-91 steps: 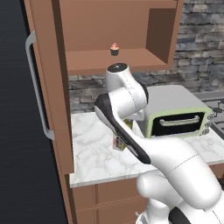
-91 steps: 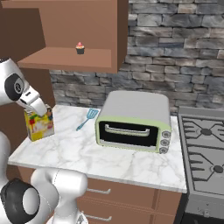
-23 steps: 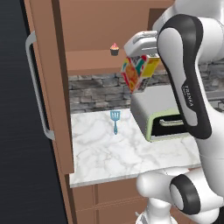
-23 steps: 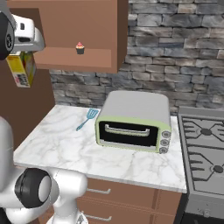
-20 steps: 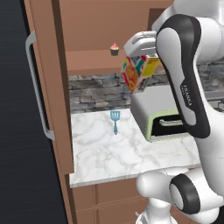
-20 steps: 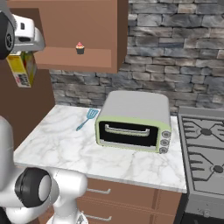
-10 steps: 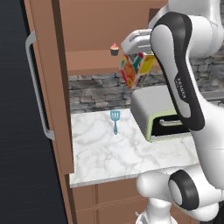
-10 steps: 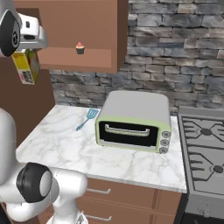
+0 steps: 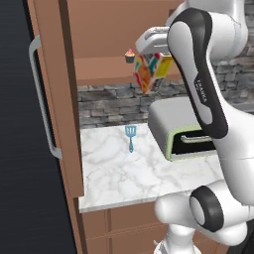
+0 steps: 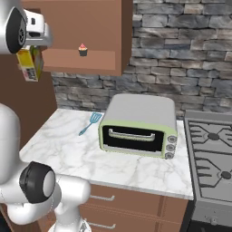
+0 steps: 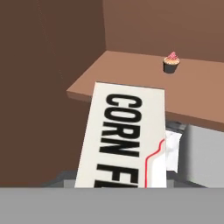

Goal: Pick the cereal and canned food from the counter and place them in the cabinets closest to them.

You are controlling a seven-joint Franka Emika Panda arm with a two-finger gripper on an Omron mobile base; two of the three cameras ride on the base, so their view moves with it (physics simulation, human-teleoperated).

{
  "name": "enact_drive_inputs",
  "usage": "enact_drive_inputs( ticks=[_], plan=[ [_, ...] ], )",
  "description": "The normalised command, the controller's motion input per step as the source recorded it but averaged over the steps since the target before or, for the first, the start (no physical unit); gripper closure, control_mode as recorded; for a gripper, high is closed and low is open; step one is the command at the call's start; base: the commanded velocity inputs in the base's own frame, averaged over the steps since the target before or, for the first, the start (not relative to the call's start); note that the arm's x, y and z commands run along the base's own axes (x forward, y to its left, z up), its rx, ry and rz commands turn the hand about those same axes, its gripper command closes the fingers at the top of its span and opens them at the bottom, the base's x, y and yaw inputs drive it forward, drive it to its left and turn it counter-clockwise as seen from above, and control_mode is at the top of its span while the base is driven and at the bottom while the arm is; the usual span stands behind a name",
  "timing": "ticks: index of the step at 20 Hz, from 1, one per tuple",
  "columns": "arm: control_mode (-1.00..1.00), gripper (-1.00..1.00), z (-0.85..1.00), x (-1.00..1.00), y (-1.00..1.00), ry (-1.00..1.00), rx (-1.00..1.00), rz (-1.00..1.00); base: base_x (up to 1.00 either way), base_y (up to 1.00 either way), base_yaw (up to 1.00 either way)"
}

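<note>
Cereal point(image 9: 151, 73) held tilted in the clenched tool point(image 9: 155, 49), level with the open cabinet's shelf point(image 9: 104, 69). Cupcake point(image 9: 130, 56) stands on that shelf. Blue spatula point(image 9: 130, 135) lies on worktop point(image 9: 124, 173).

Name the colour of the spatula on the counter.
Blue; the spatula shows best in the right base view.

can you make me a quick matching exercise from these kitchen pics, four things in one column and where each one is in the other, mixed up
Things:
1. cereal
2. cupcake
3. blue spatula
4. toaster oven

Places:
A. lying flat on the counter, left of the oven
B. standing on the open cabinet's shelf
C. held in the air by the pincer, tilted, in front of the shelf
D. sitting on the counter next to the stovetop

Pairs: 1-C, 2-B, 3-A, 4-D
</note>
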Motion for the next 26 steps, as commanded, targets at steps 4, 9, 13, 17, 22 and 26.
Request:
enact_drive_inputs(
  ticks=[4,9,13,17,22,26],
  plan=[
    [-1.0,1.0,0.14,0.21,0.0,-0.03,0.01,-0.03,0.0,0.0,0.0],
    [-1.0,1.0,0.09,0.23,0.0,-0.03,0.0,-0.04,0.0,0.0,0.0],
    [-1.0,1.0,0.01,0.23,0.0,-0.02,0.0,-0.03,0.0,0.0,0.0],
    [-1.0,1.0,0.02,0.3,0.02,-0.01,0.0,-0.03,0.0,0.0,0.0],
    [-1.0,1.0,0.04,0.34,0.03,0.0,0.0,-0.03,0.0,0.0,0.0],
    [-1.0,1.0,0.01,0.29,0.05,0.0,0.0,-0.02,0.0,0.0,0.0]
  ],
)
